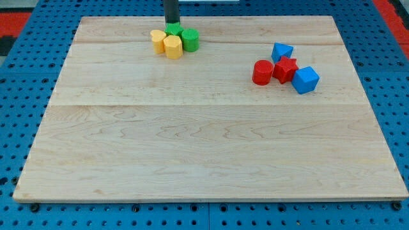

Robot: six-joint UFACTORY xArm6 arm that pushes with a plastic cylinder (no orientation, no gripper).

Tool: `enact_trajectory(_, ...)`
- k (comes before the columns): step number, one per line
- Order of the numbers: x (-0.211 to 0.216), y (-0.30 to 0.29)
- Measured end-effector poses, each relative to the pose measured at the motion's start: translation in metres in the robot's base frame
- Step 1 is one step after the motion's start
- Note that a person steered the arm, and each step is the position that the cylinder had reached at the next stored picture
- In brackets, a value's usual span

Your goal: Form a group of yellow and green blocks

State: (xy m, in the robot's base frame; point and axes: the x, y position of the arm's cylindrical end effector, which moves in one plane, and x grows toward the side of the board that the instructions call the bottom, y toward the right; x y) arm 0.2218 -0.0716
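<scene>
Near the view's top, left of centre, four blocks touch in a cluster. A yellow block (158,40) is at the left, a yellow hexagonal block (173,46) at the front, a green round block (190,39) at the right. A green block (174,30) sits at the back, partly hidden by the rod. My tip (172,24) is at the back edge of the cluster, touching that back green block.
At the view's right stands a second cluster: a red cylinder (262,73), a red star block (285,69), a blue block (282,52) behind and a blue cube (305,80) at the right. The wooden board (204,153) lies on a blue pegboard.
</scene>
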Motion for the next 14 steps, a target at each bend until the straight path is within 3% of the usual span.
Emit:
enact_trajectory(1,-0.018,-0.009)
enact_trajectory(2,-0.01,-0.087)
enact_trajectory(3,0.033,-0.131)
enact_trajectory(5,0.064,-0.063)
enact_trajectory(7,0.064,-0.012)
enact_trajectory(8,0.064,-0.005)
enact_trajectory(9,0.072,-0.074)
enact_trajectory(10,0.111,-0.043)
enact_trajectory(12,0.091,0.022)
enact_trajectory(13,0.09,0.012)
enact_trajectory(14,0.135,0.017)
